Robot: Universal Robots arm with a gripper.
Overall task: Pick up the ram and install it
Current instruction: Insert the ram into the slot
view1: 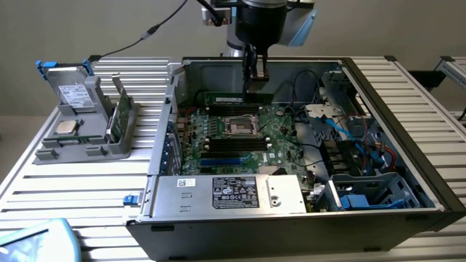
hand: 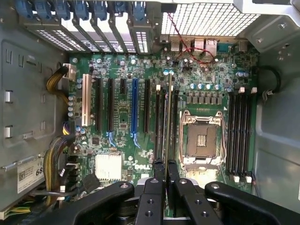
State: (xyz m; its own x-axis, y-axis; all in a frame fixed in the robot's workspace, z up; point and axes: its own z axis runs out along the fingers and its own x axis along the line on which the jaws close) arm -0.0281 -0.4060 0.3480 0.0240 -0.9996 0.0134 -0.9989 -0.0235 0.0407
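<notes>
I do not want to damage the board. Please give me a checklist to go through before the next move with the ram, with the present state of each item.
1. Grip: the pincer is shut on the ram: ok.
2. Ram over the motherboard: ok.
3. Ram edge parallel to the memory slots beside the processor socket: ok.
4. Exact slot under the ram: cannot tell.
5. Slot latches open: cannot tell.
6. Ram seated in a slot: not ok, it hangs above the board.
</notes>
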